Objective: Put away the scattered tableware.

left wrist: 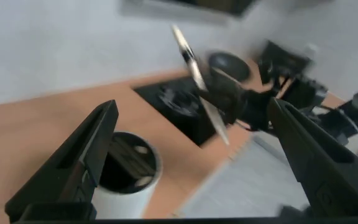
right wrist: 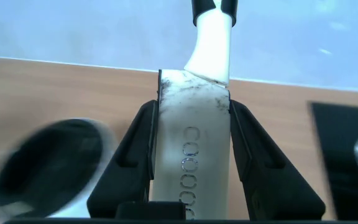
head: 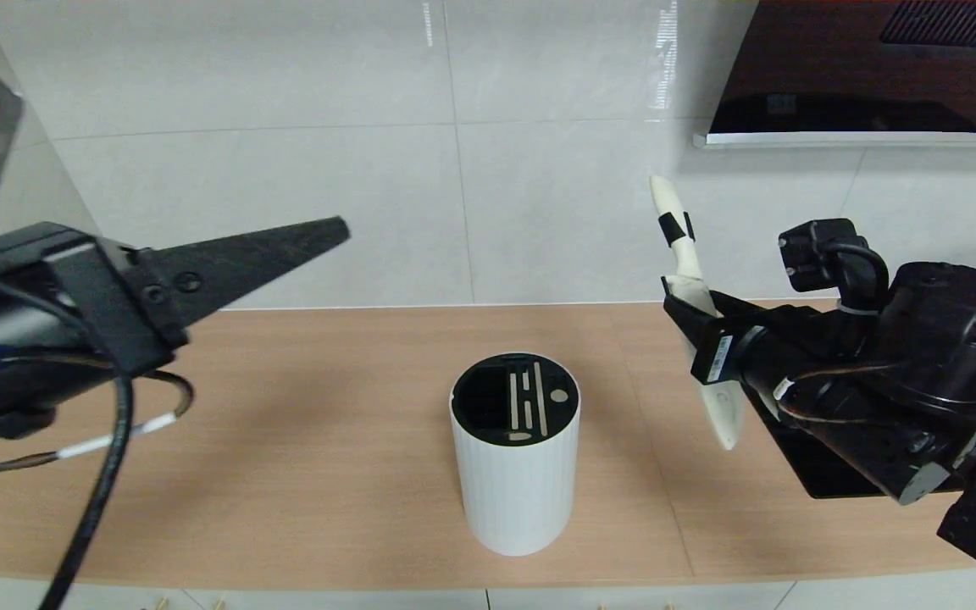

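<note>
A white cylindrical holder (head: 515,474) with a black slotted lid stands upright mid-counter; it also appears in the left wrist view (left wrist: 126,177) and the right wrist view (right wrist: 48,168). My right gripper (head: 695,326) (right wrist: 194,149) is shut on a white knife-like utensil (head: 721,407) (right wrist: 194,124) (left wrist: 194,62). The utensil's handle, with a black band, points up and its broad end hangs down. It is held in the air to the right of the holder and higher than the lid. My left gripper (head: 285,246) (left wrist: 191,104) hangs open and empty, raised at the left of the holder.
The wooden counter (head: 327,474) backs onto a tiled wall. A black cooktop (head: 810,466) (left wrist: 173,102) (right wrist: 347,155) lies flush at the right under my right arm. A dark range hood (head: 878,68) hangs at the upper right. The counter's front edge runs close below the holder.
</note>
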Controlling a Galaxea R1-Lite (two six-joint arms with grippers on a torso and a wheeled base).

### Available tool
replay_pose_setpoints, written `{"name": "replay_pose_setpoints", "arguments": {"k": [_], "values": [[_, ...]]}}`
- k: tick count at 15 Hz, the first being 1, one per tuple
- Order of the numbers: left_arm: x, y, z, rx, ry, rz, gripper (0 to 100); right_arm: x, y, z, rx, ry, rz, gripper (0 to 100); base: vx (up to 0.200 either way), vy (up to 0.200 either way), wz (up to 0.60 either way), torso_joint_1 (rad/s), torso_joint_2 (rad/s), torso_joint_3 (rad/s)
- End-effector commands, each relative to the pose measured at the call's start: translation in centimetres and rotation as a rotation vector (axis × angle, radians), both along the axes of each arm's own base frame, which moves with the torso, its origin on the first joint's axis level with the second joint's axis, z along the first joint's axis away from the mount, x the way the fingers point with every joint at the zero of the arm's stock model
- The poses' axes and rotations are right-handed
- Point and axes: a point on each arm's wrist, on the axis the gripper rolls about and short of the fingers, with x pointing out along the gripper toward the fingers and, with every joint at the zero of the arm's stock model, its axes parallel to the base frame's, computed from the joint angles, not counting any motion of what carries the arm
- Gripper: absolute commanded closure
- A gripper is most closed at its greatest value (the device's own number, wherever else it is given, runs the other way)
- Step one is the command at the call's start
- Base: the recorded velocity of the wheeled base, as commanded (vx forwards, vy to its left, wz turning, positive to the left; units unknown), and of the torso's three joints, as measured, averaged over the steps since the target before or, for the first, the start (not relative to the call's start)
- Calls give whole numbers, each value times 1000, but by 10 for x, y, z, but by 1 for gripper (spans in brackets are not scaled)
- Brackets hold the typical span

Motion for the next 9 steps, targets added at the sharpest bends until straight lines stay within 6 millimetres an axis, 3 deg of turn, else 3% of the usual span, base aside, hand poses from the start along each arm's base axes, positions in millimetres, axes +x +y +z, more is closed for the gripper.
{"name": "replay_pose_setpoints", "arguments": {"k": [1, 2, 6, 9], "values": [[34, -41, -26, 40, 113, -101, 0, -14, 11, 7, 15, -17, 35, 100, 0, 0, 0, 0, 0, 0], [37, -63, -40, 58, 171, -160, 0, -24, 21, 8, 19, -20, 59, 100, 0, 0, 0, 0, 0, 0], [48, -81, -54, 9, 231, -143, 0, -50, 47, 1, 4, 0, 159, 100, 0, 0, 0, 0, 0, 0], [63, -105, -68, -14, 250, -69, 0, -55, 57, -10, -24, 29, 173, 100, 0, 0, 0, 0, 0, 0]]}}
